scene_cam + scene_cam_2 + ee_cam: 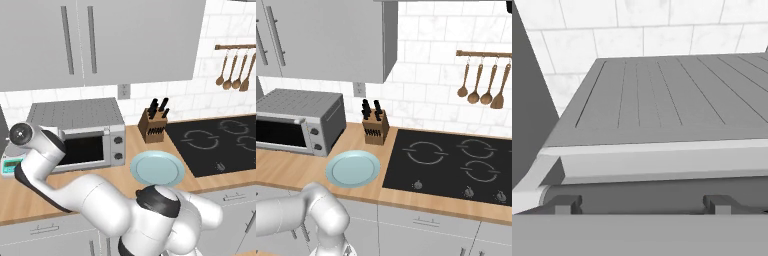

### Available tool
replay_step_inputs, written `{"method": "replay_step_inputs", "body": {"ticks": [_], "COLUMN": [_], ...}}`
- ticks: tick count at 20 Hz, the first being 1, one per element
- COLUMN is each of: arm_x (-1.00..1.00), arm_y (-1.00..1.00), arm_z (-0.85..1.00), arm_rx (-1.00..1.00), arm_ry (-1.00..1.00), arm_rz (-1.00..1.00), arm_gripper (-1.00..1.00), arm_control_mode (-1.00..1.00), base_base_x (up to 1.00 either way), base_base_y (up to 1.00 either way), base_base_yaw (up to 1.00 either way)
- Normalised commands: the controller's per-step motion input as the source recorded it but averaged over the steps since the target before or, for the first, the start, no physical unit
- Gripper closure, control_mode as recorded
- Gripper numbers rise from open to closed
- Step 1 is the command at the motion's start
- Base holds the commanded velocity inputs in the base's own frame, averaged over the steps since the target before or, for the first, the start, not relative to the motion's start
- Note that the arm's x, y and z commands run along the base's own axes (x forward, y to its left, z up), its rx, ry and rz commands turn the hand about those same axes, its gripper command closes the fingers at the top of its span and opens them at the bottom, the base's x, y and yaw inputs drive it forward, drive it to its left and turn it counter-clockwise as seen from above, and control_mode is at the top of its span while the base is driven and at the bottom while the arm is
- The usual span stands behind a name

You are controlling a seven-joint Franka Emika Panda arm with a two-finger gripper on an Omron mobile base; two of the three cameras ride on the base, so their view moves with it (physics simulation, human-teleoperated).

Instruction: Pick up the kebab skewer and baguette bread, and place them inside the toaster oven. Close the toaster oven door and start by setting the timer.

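The toaster oven (75,132) is taken as the landmark; it is seen at the left end of the wooden tabletop (135,150), against the tiled wall. In the left base view the toaster oven door (82,150) is seen shut, with its dark glass upright, and two round knobs are seen on the panel right of it. The robot's arm is bent in front of the oven's left part in this view, and a small white scale (11,165) is partly seen left of the oven.

In the right base view the oven (298,125) is seen from its right side. A light blue plate (353,168) lies on the tabletop in front and to the right of the oven, with nothing on it. A knife block (376,127) stands just right of the oven, and a black cooktop (456,165) lies further right.

In the hand view the ribbed grey top of the oven (662,95) is looked at from close above its front edge. The pincer (642,204) is opened wide, and nothing is held between its fingertips (564,204).
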Motion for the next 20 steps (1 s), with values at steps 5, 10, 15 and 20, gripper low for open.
{"method": "replay_step_inputs", "body": {"ticks": [5,10,15,20], "arm_x": [0.17,0.25,0.03,-0.62], "arm_y": [-0.09,-0.07,-0.12,-0.33], "arm_z": [-0.12,-0.05,-0.01,0.01], "arm_rx": [0.00,0.00,0.00,0.00], "arm_ry": [0.00,0.00,0.00,0.00], "arm_rz": [0.00,0.00,0.00,0.00], "arm_gripper": [-1.00,-1.00,-1.00,-1.00], "arm_control_mode": [-1.00,-1.00,-1.00,-1.00], "base_base_x": [0.00,0.00,0.00,0.00], "base_base_y": [0.00,0.00,0.00,0.00], "base_base_yaw": [0.00,0.00,0.00,0.00]}}
